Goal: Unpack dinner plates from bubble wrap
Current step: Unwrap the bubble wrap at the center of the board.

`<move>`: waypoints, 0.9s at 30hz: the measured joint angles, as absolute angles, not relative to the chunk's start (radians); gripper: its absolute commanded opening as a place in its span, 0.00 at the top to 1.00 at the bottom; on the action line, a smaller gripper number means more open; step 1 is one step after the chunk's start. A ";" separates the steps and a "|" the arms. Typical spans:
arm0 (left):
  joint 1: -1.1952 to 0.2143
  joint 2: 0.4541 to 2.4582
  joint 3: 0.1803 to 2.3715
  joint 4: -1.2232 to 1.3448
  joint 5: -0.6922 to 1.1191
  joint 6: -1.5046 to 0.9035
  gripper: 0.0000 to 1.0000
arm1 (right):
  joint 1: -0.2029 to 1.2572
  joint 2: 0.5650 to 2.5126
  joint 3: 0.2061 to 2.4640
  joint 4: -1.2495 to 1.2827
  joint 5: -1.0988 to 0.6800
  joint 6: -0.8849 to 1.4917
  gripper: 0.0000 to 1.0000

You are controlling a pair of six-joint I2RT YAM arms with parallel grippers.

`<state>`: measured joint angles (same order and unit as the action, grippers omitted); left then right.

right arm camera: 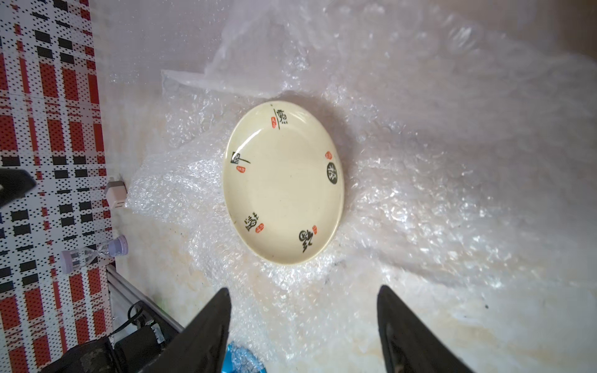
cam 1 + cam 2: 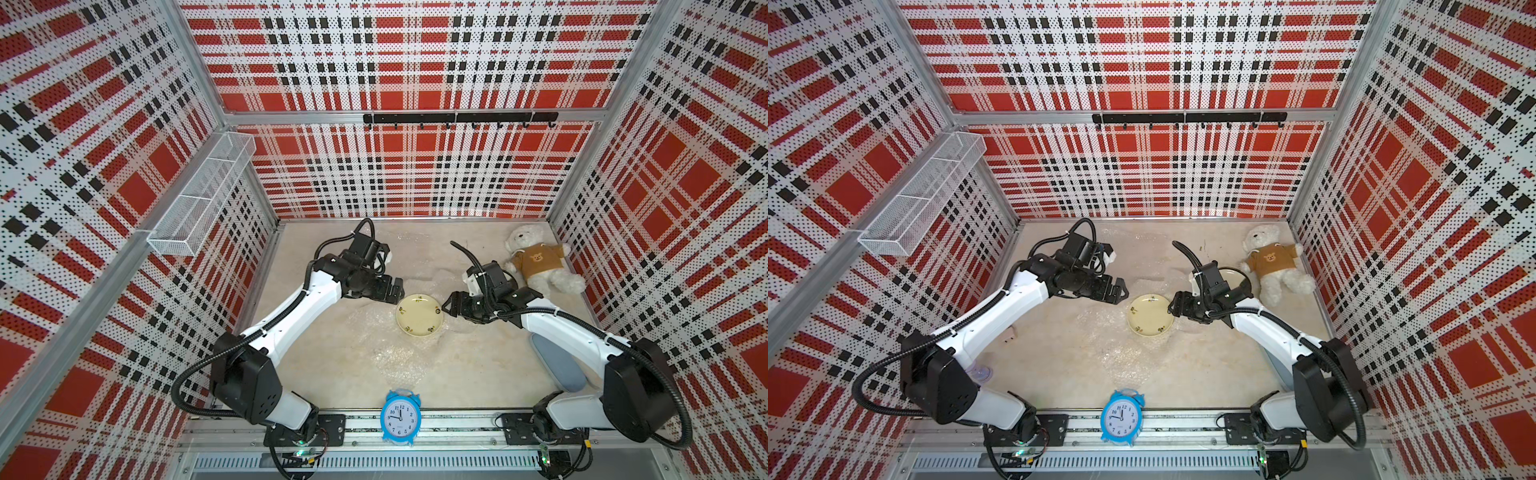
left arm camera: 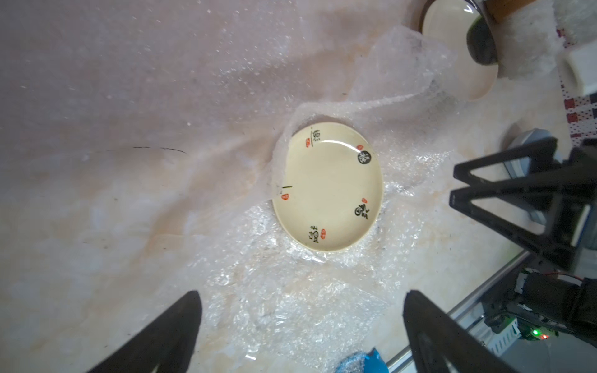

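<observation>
A cream dinner plate (image 2: 419, 314) with small dark and red marks lies uncovered, face up, on a spread sheet of clear bubble wrap (image 2: 386, 349) in the middle of the table. Both wrist views show this plate (image 3: 329, 187) (image 1: 284, 182) on the crinkled wrap (image 3: 290, 300) (image 1: 403, 193). My left gripper (image 2: 397, 291) (image 3: 300, 294) hovers just left of the plate, open and empty. Just right of it, my right gripper (image 2: 449, 303) (image 1: 303, 288) is open and empty too. A second plate (image 2: 1234, 272) (image 3: 452, 48) with a dark rim lies beside the teddy bear, partly hidden by my right arm.
A white teddy bear (image 2: 540, 262) in a brown jumper lies at the back right. A blue alarm clock (image 2: 400, 417) stands at the front edge. A clear hourglass (image 2: 980, 372) and a small white plug (image 2: 1009, 334) lie near the left wall. A wire basket (image 2: 203, 199) hangs there.
</observation>
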<state>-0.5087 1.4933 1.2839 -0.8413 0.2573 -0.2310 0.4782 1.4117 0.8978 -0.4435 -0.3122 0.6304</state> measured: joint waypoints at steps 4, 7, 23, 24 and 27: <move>-0.535 1.494 1.230 -0.786 0.293 -0.253 0.01 | 0.445 1.473 0.896 -0.413 -0.338 0.583 0.03; -0.548 1.505 1.215 -0.754 0.314 -0.262 0.01 | 0.440 1.514 0.897 -0.394 -0.350 0.555 0.00; -0.532 1.667 1.172 -0.569 0.341 -0.276 0.01 | 0.421 1.829 1.238 -0.347 -0.406 0.483 0.06; -0.524 1.672 1.162 -0.556 0.340 -0.282 0.01 | 0.419 1.850 1.265 -0.343 -0.413 0.482 0.07; -0.492 1.686 1.122 -0.513 0.331 -0.300 0.01 | 0.410 1.904 1.329 -0.327 -0.427 0.482 0.07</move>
